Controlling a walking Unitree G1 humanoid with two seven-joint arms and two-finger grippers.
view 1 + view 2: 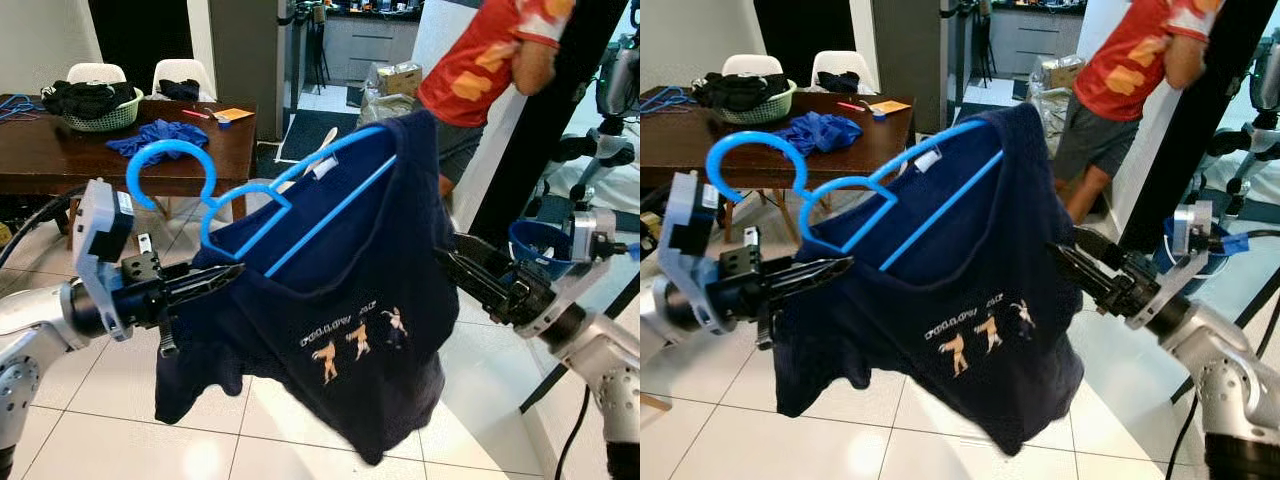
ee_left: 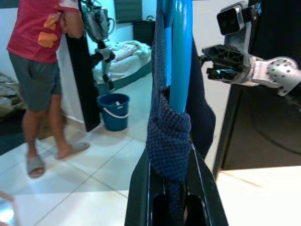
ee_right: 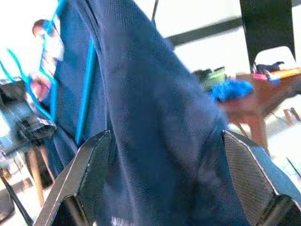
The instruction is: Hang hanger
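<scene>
The light, stiff plastic hanger (image 1: 250, 200), held in mid-air carrying a limp dark shirt (image 1: 340, 300), is pinched at its end by the closed left tool (image 1: 215, 280); the right tool (image 1: 465, 270) gapes around soft cloth, so a firmer hold probably lies on the frame.

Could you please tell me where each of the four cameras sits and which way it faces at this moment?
Left eye: head, forward and down; left gripper, right gripper, shirt.
Right eye: same scene, beside it; blue hanger.
Left wrist: along its fingers, pinching shirt fabric; person, bucket beyond.
Right wrist: along its open fingers around the shirt.
Shared: shirt and hanger.
</scene>
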